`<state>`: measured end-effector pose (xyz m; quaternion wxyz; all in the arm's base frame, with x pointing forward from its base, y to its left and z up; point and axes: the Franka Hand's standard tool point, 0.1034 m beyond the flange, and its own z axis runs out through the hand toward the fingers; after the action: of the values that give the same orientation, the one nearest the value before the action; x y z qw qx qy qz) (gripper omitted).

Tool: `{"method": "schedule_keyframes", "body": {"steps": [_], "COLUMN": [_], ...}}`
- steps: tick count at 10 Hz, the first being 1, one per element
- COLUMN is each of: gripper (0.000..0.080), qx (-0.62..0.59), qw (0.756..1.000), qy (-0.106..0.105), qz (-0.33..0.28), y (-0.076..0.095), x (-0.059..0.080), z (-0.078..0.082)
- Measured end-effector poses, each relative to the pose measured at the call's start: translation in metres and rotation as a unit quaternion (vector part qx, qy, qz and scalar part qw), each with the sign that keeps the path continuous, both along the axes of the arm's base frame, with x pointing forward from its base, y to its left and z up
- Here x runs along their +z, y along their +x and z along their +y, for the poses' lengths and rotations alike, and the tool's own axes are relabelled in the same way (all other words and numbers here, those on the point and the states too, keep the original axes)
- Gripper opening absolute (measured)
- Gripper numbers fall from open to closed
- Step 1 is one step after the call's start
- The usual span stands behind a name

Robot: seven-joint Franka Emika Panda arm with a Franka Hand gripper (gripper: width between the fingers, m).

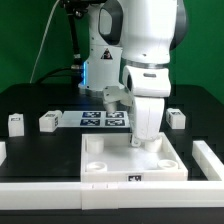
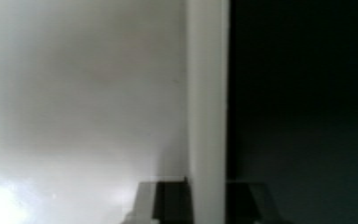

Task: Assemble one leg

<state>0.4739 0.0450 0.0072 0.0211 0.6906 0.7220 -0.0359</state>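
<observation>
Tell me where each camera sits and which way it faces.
Exterior view: off the arm, looking slightly down across the table at the panel, legs and marker board; shows the arm and gripper.
Wrist view: on the wrist, looking along the gripper at a blurred white surface; only gripper tips show.
Shared: the gripper; likely the panel.

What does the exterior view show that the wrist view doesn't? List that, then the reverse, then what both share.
Exterior view only: the arm, its gripper low over the large white panel, three loose legs, the marker board and a white rail.
Wrist view only: a close, blurred straight white edge against darkness, with what look like dark fingers beside it.
Shared: the gripper and probably the panel, a white blur in the wrist view. Only the wrist view shows that the jaws are nearly closed.
</observation>
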Motion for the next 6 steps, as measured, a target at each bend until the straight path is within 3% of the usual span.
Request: {"method": "schedule_keyframes", "body": {"steps": [6], "gripper": [0.0061], "qx": [-0.005], "qw": [1.000], "qy": [0.010], "qz": [-0.008], "y": [0.015], "x": [0.000], "z": [0.041]}}
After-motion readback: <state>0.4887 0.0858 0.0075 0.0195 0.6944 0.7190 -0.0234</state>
